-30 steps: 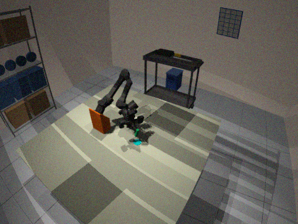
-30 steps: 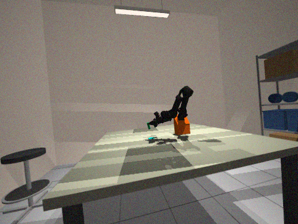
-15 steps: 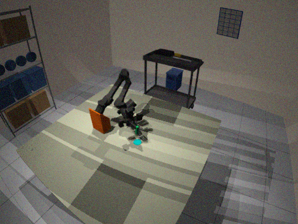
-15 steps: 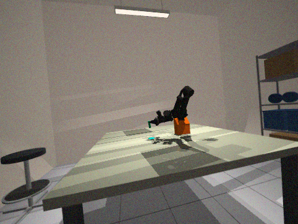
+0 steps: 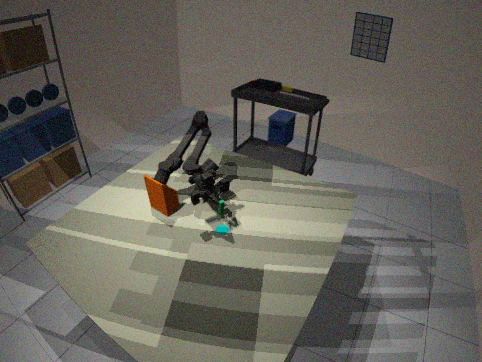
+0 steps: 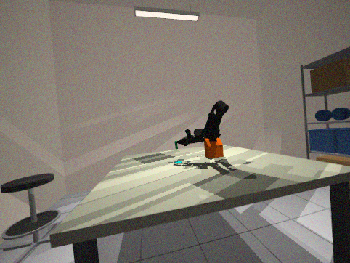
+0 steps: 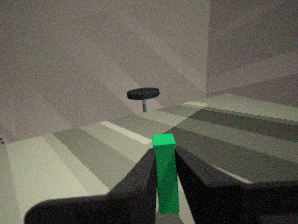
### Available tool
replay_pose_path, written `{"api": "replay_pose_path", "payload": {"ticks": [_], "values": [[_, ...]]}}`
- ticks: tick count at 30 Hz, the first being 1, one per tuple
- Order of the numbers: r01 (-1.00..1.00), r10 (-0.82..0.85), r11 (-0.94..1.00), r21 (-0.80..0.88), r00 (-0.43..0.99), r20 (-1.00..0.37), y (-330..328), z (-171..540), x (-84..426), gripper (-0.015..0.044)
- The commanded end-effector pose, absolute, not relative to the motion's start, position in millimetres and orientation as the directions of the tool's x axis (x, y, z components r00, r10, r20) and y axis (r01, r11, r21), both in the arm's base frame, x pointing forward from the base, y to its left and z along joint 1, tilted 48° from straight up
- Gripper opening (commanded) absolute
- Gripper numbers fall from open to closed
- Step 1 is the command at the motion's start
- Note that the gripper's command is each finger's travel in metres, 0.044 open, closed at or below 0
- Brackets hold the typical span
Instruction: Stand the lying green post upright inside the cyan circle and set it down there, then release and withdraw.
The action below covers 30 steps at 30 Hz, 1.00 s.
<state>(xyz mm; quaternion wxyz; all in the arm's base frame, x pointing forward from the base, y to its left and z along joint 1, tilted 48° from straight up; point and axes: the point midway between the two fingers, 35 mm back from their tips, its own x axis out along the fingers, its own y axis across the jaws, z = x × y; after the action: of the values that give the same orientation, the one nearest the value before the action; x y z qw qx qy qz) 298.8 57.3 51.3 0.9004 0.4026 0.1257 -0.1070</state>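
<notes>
On the striped table (image 6: pixel 152 196), near shelving (image 5: pixel 35 115), the hand (image 7: pixel 167 175) grips the green post (image 7: pixel 166 172).

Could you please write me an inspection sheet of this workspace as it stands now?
Surface: pale table top crossed by striped shadows.
Job's things: green rectangular post held off the table, near upright; flat cyan circle lies just in front of it, unoccupied.
Clutter: orange block by the arm's base.
Grippers: black gripper shut on the post, fingers either side.
Cables: nothing seen.
Surroundings: black round stool, dark cart with a blue box, metal shelving with boxes and balls.
</notes>
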Motion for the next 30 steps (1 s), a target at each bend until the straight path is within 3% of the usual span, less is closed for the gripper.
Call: {"api": "replay_pose_path", "payload": {"ticks": [1, 30], "values": [[0.292, -0.094, 0.646, 0.705, 0.947, -0.306, 56.6, 52.9, 298.3, 0.0022], [0.302, -0.087, 0.66, 0.688, 0.94, -0.329, 95.9, 18.7, 299.8, 0.0022]]}}
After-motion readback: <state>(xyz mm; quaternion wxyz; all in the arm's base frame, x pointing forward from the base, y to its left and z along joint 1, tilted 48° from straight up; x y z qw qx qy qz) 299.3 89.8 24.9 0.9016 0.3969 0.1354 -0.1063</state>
